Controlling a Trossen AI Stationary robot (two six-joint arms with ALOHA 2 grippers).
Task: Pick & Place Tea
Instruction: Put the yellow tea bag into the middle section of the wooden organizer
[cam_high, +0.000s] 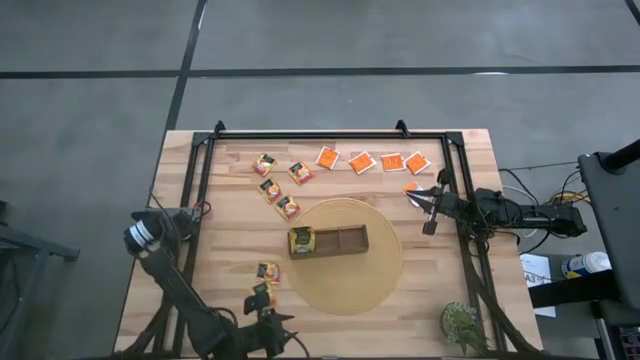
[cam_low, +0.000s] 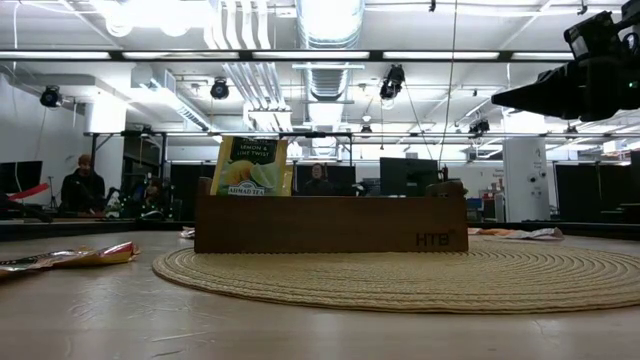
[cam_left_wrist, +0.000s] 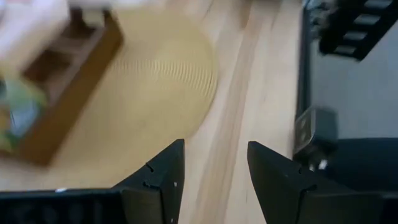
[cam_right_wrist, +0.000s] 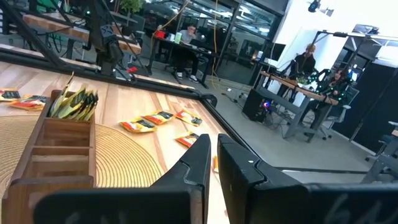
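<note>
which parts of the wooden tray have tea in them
Only one end part. The wooden tray holds green-and-yellow tea bags standing upright there; its other two parts look empty from above.

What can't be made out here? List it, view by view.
- Low view: tray wall hides its compartments; only the green-and-yellow sachets stick up.
- Left wrist view: tray and sachets are blurred; left gripper is open and empty.
- High view: sachet labels are too small to read.
- Right wrist view: right gripper fingers cover the table behind them.
</note>
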